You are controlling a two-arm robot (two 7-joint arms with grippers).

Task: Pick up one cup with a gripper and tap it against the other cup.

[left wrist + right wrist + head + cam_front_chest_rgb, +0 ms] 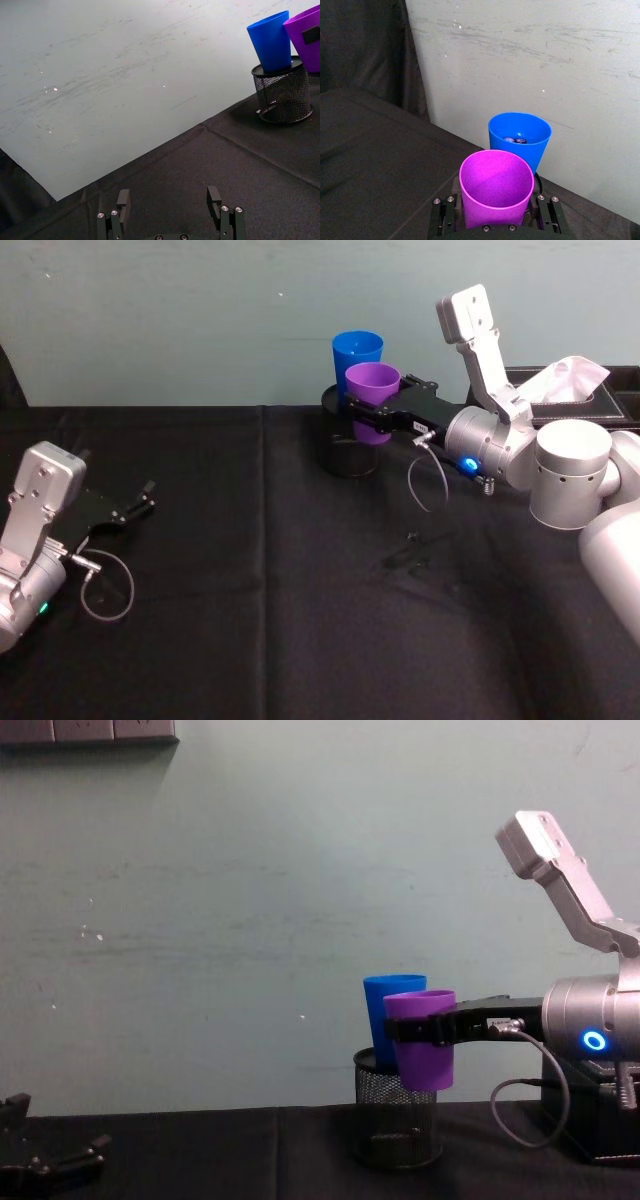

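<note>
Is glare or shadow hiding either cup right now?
Head view: purple cup, clamped in the right gripper, and blue cup are evenly lit, but the black mesh holder nearly merges with the dark cloth. Right wrist view: two small glints deep in the blue cup. Left gripper idles open, low left.

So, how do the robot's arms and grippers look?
Both are silver-grey with rounded joints. The right arm has a blue ring light, the left arm a green light. The left gripper and right gripper are black, each with a looped grey cable.
</note>
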